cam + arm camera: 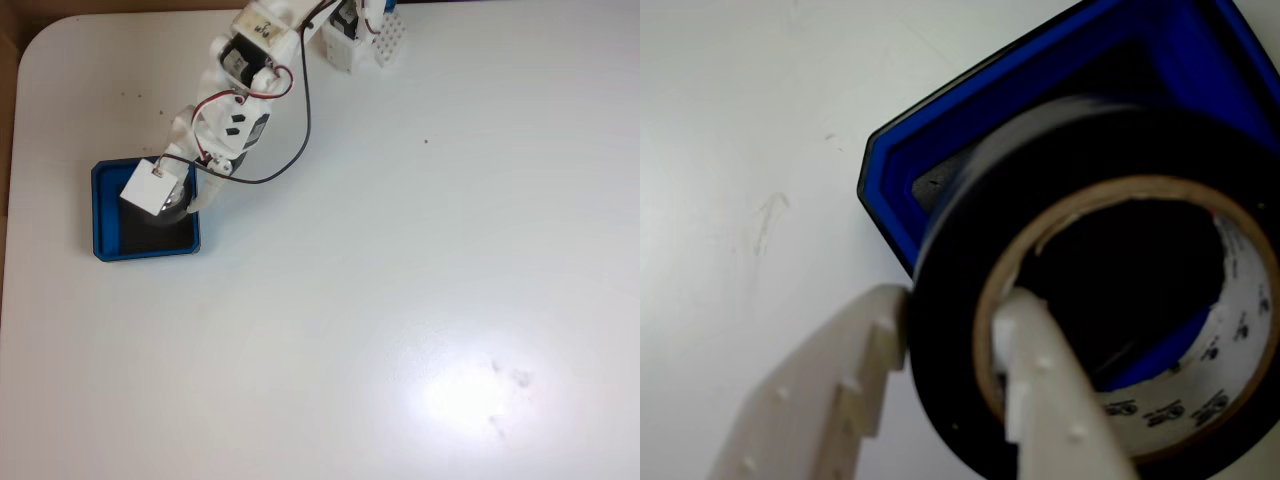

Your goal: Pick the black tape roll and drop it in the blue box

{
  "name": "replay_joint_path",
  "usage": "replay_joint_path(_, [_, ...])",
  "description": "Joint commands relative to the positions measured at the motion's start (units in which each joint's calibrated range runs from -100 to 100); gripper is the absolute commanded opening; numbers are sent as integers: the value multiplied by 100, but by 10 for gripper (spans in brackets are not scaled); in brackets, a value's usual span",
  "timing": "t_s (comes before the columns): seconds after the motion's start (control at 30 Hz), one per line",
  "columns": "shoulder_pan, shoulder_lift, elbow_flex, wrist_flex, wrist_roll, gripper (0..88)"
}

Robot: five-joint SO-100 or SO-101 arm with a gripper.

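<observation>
The arm reaches lower-left (fixed view), its hand (pixel 950 335) clamped, fingers close together.

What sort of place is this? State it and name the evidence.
Probably a hobby or lab bench for robot practice: a bare white table, a small white arm with exposed wiring, and a gripper holding the black tape roll over the blue box.

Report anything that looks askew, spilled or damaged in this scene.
Nothing stands out. The gripper pinches the wall of the black tape roll, one finger inside the core, above the blue box. The table shows only faint specks.
</observation>
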State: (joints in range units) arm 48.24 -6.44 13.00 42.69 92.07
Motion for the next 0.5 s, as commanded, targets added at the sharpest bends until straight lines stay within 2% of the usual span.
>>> replay_joint_path(0.0, [232,518,-932,29,-13,14])
replay_joint_path(0.47, [642,1513,-1273,29,48,14])
